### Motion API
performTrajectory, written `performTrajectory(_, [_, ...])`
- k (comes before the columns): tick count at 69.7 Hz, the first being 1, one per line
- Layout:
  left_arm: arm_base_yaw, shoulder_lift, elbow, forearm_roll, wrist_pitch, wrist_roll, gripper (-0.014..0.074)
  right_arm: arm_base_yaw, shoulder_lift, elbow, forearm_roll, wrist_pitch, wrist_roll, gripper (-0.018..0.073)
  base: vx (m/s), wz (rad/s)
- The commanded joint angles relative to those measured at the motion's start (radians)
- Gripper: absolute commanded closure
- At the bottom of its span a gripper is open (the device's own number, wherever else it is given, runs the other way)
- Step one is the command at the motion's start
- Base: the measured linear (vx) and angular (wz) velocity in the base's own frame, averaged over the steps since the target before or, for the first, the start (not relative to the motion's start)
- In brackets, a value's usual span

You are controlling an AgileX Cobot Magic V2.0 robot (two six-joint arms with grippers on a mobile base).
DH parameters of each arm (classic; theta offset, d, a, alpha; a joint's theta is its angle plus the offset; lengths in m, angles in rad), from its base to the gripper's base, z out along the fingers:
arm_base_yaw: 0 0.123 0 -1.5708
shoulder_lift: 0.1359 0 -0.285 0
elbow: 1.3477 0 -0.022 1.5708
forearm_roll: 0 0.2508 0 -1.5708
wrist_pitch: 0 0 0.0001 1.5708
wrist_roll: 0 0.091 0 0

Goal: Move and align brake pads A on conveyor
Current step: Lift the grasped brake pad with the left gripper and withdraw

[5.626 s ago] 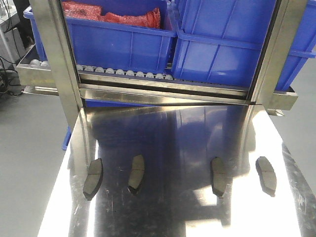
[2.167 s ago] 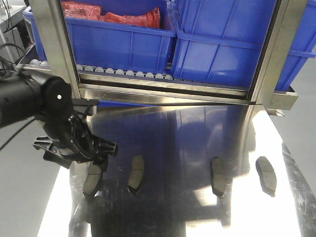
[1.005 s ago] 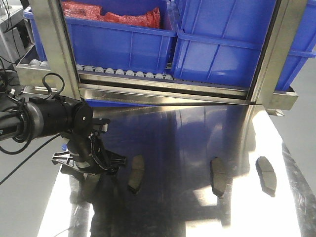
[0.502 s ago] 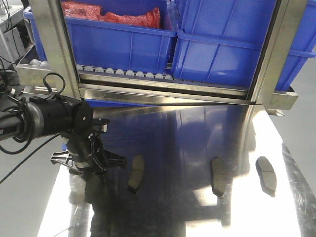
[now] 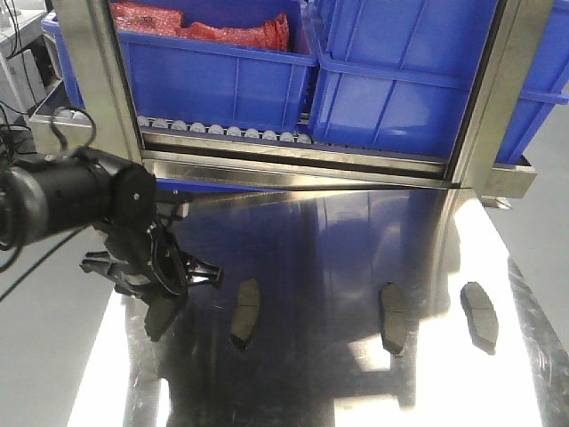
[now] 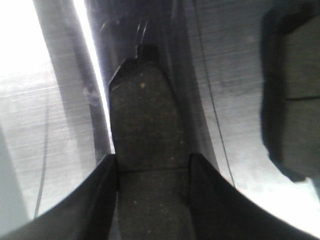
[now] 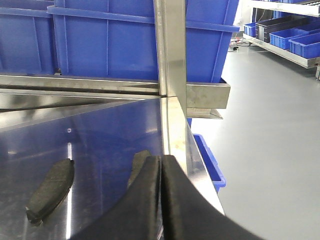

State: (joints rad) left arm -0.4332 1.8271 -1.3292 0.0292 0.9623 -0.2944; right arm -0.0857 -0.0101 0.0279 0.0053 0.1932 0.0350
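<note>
Steel counter (image 5: 356, 267): shiny, mirroring the blue above it. The four brake pads A (image 5: 393, 318) sit in a loose row across its near half, each lying lengthwise from near edge to far edge.
Left gripper (image 5: 158, 289): black, at the counter's left edge. In the left wrist view its fingers (image 6: 102, 200) pinch one pad by its long sides, right at the groove.
Held pad (image 5: 160, 316): leftmost of the row, close to the left edge, dark grey and grainy. Its free end points away from the wrist camera (image 6: 145, 125). Whether it rests on the steel or hangs just above cannot be told.
Second pad (image 5: 244, 311): flat on the counter just right of the held one and apart from it. It shows at the right border of the left wrist view (image 6: 295, 100).
Third pad (image 5: 393, 318): right of the counter's middle, well apart from the second.
Fourth pad (image 5: 479, 316): nearest the right edge, slightly angled.
Right gripper (image 7: 161, 167): seen only in its own wrist view, fingers pressed together with nothing between them, over the counter's right side. One pad (image 7: 50, 190) lies to their left.
Far edge: a roller rack (image 5: 267, 133) carries blue bins (image 5: 222, 80), and the left bin holds red bagged material (image 5: 204, 27).
</note>
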Motion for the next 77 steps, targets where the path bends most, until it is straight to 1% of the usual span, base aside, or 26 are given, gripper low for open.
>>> performTrajectory(1, [-0.006, -0.119, -0.022, 0.024, 0.003, -0.001, 0.0604, -0.004, -0.013, 0.012, -0.005, -0.074, -0.004, 0.0571, 0.00, 0.00])
performTrajectory(11, [-0.006, -0.237, -0.022, 0.067, 0.021, -0.001, 0.0603, -0.004, -0.013, 0.012, -0.005, -0.074, -0.004, 0.0571, 0.00, 0.00])
performTrajectory(19, [-0.006, -0.348, -0.022, 0.116, 0.049, -0.002, 0.0603, -0.004, -0.013, 0.012, -0.005, -0.074, -0.004, 0.0571, 0.00, 0.00])
performTrajectory(27, [-0.006, -0.461, -0.004, 0.163, 0.069, -0.021, 0.0603, -0.004, -0.013, 0.012, -0.005, -0.074, -0.004, 0.0571, 0.00, 0.00])
performTrajectory(35, [-0.006, -0.576, 0.056, 0.213, 0.092, -0.067, 0.0603, -0.004, -0.013, 0.012, -0.005, -0.074, -0.004, 0.0571, 0.00, 0.00])
performTrajectory(52, [-0.002, -0.820, 0.188, 0.287, 0.113, -0.130, 0.0603, -0.004, -0.013, 0.012, -0.005, -0.074, -0.004, 0.0571, 0.00, 0.00])
performTrajectory(60, [-0.002, -0.929, 0.242, 0.329, 0.156, -0.165, 0.0603, -0.004, -0.013, 0.012, -0.005, -0.073, -0.004, 0.0571, 0.00, 0.00])
performTrajectory(68, [-0.002, -1.011, 0.277, 0.362, 0.211, -0.168, 0.0603, -0.004, -0.013, 0.012, -0.005, -0.071, -0.004, 0.0571, 0.00, 0.00])
performTrajectory(77, [-0.002, -1.088, 0.307, 0.380, 0.253, -0.169, 0.0603, -0.004, -0.013, 0.012, -0.005, -0.071, -0.004, 0.0571, 0.00, 0.00])
